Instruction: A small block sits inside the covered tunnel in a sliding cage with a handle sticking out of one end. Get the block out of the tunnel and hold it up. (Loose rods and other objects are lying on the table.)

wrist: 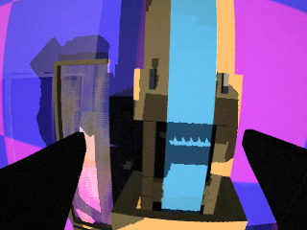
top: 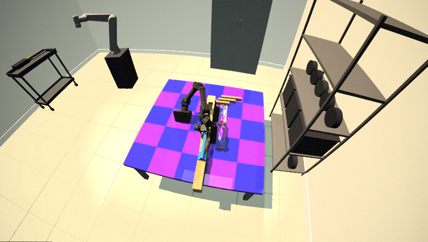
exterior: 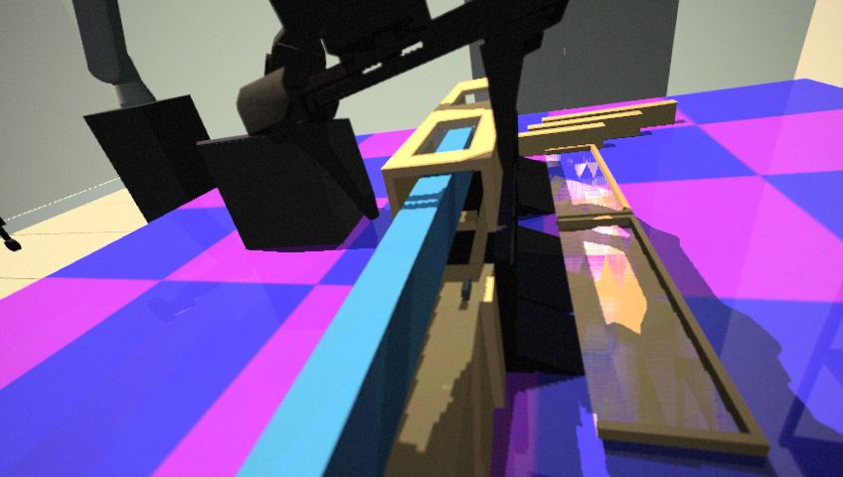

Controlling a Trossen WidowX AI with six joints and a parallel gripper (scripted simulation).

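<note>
The tunnel, a wooden housing with window openings in its roof, stands on the checkered counter and serves as the reference for all positions. My claw is wide open, with nothing between its fingers. It is positioned at the tunnel's open end. In the wrist view, the fingers show on opposite sides of the blue handle, with a gap on each side.

The handle runs lengthwise out of the tunnel's open end; part of it is visible through the roof window nearest that end. A long wooden beam extends outward in line with the tunnel and overhangs the counter edge. I cannot identify the small block in any view, so I cannot tell its exact position. It is not in my claw.

Two framed clear panels lie end to end alongside the tunnel, with black blocks between them and the tunnel. Loose wooden rods lie near the tunnel's far end. My arm's black base stands on the opposite side of the tunnel from the panels.
</note>
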